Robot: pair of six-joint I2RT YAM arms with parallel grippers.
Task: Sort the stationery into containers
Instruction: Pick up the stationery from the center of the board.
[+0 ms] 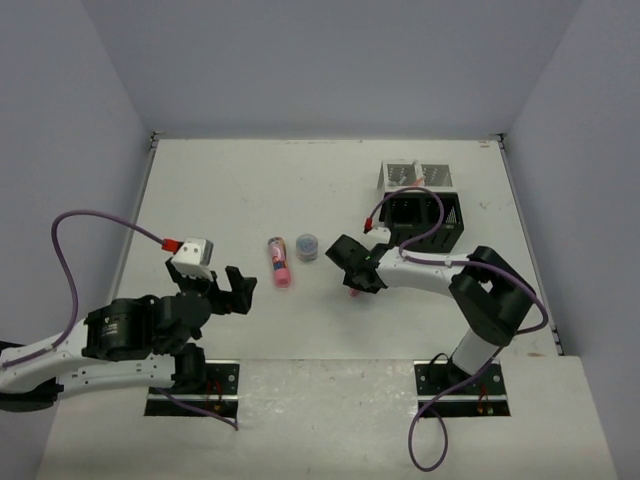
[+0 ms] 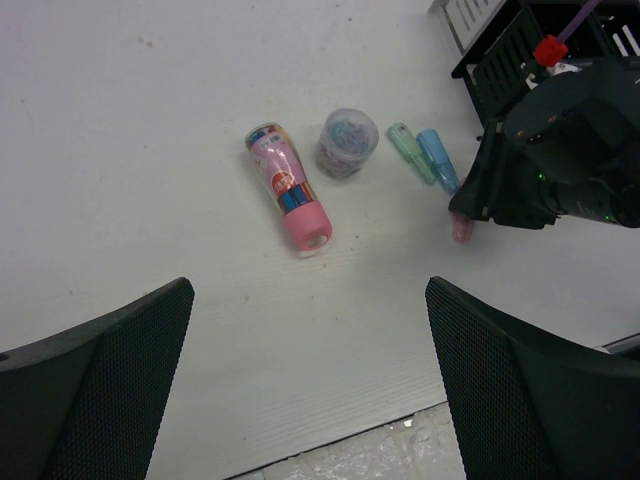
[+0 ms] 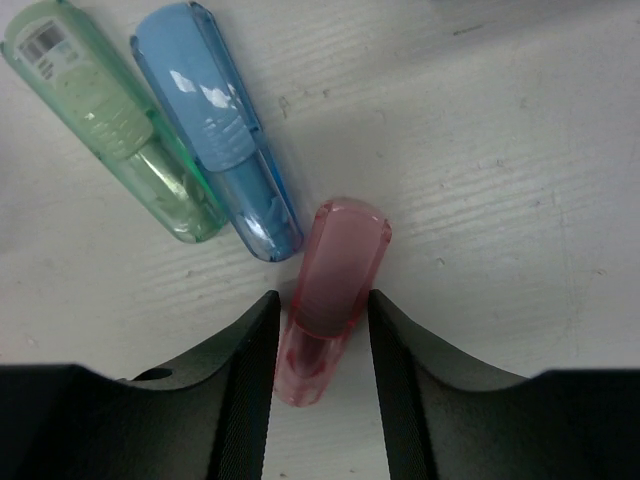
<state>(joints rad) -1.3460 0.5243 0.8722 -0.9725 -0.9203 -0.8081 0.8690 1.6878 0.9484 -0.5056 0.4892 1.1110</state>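
A white, faintly scuffed table (image 1: 250, 180) lies beneath the jaws, boxed by plain pale grey walls (image 1: 330, 60) under even light.

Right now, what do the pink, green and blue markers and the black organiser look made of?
Pink marker, green marker, blue marker: likely translucent glossy plastic. The insides show through, and bright highlights sit on the blue one.
Black organiser: probably matte metal mesh, judging by its open grid walls. Coated plastic can't be ruled out.
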